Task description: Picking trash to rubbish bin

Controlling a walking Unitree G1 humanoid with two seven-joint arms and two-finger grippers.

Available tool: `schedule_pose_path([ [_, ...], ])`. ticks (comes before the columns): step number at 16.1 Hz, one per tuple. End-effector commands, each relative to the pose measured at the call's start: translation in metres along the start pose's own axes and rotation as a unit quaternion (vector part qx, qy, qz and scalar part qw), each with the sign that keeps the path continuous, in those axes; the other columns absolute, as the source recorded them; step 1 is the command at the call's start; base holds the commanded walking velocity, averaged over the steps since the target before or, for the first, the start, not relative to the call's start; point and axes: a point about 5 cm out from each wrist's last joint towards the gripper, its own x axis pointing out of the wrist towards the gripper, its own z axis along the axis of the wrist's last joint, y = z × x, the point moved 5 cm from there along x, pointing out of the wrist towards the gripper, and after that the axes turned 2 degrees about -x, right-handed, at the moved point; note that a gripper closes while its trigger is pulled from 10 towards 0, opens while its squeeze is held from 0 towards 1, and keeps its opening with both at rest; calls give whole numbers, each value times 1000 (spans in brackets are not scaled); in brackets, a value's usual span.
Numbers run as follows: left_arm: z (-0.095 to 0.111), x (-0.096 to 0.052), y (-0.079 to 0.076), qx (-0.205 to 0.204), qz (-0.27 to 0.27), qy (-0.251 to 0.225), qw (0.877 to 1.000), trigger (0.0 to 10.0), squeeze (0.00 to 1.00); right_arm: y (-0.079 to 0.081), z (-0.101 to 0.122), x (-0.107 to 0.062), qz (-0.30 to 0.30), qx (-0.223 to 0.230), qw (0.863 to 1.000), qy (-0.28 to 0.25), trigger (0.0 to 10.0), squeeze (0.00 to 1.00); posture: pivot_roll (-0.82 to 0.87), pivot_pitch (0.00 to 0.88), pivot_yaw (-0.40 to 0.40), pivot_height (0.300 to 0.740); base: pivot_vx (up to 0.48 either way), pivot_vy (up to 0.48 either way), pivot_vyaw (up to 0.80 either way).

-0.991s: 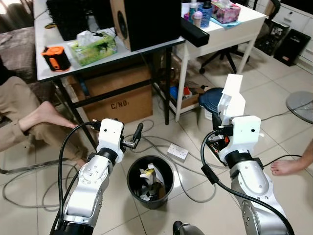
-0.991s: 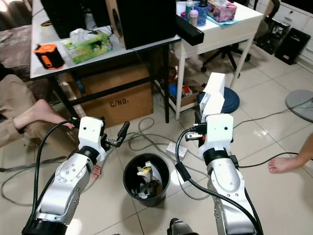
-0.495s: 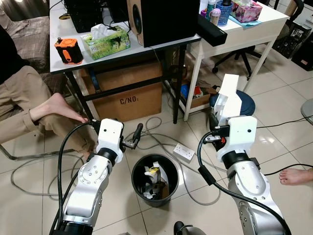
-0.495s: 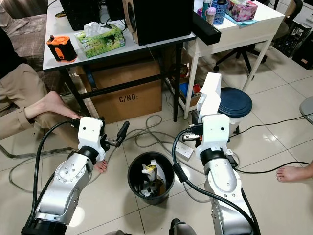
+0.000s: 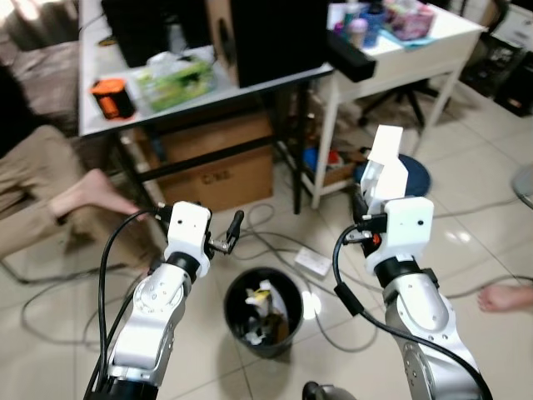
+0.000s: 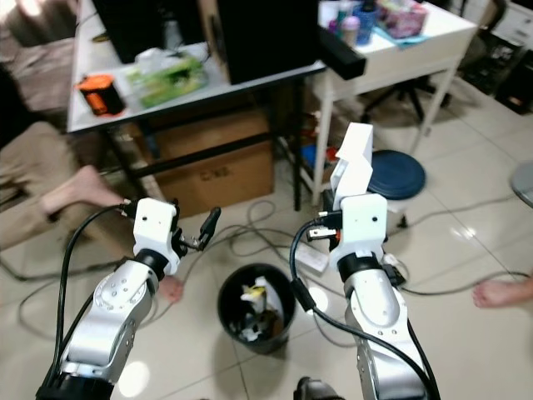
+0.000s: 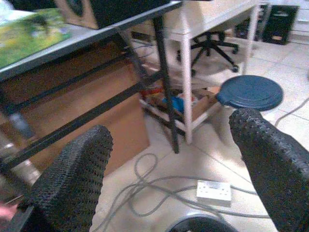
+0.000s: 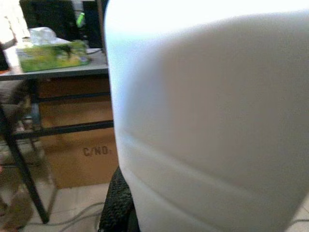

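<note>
A black rubbish bin [image 5: 262, 312] holding crumpled paper and scraps stands on the tiled floor between my two arms. My right gripper [image 5: 372, 200] is raised to the right of and above the bin, shut on a white upright carton [image 5: 385, 162]; in the right wrist view the carton [image 8: 207, 116] is close up, with one black finger [image 8: 116, 203] against its lower edge. My left gripper [image 5: 236, 225] is held out above the bin's left side. In the left wrist view its fingers [image 7: 72, 179] stand wide apart, open with nothing between them.
Cables and a white power strip [image 5: 310, 262] lie on the floor behind the bin. Beyond are a desk with a cardboard box [image 5: 212, 167] under it, a white table, and a blue stool [image 6: 391, 175]. A person's bare foot [image 5: 87, 196] is at left, another foot [image 5: 504, 296] at right.
The whole picture has shifted a little and gone blurred, so the camera moved. Both arms keep their pose, and the right gripper still holds the white carton.
</note>
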Motion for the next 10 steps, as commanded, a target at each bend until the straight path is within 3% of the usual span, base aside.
schedule_pose_path([
  [1,-1,-2,1,7,-3,3,1000,10000,0,0,0,0,-2,-1,1000,-2,10000,0,-72,132,73,740,409,0,0],
  [8,-1,-3,0,8,-6,2,1000,10000,0,0,-1,-2,-3,0,1000,1,10000,0,-74,138,72,740,343,0,0],
  [10,-3,-4,-1,0,-8,3,1000,10000,0,0,-1,-2,-3,0,1000,1,10000,0,-74,140,72,740,0,0,0],
])
